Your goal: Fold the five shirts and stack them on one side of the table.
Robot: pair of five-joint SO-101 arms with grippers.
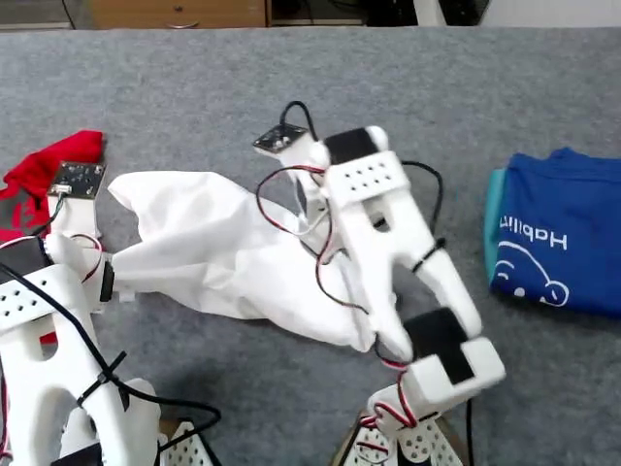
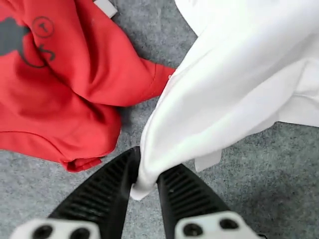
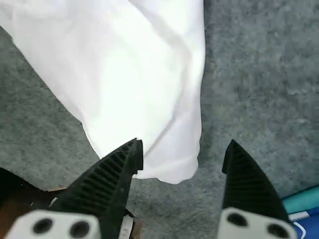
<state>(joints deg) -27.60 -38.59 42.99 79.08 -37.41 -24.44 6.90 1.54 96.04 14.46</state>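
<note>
- White shirt (image 1: 209, 252): unfolded and crumpled, mid-table on the grey table (image 1: 194, 87)
- Red shirt (image 2: 60, 84): bunched on the left arm's side of the table, one sleeve end touching the white shirt
- Blue shirt (image 1: 563, 233): folded, print up, at the far edge on the right arm's side, lying on a teal garment (image 1: 494, 218) whose edge shows beside it
- Left gripper (image 2: 144, 172): low at the white shirt's end near the red shirt, fingers pressed together, pinching a fold of white cloth
- Right gripper (image 3: 183, 149): pointing down at the white shirt's other edge, fingers spread, one over cloth, the other over bare table
- Right arm: bent over the white shirt's right end in the high view
</note>
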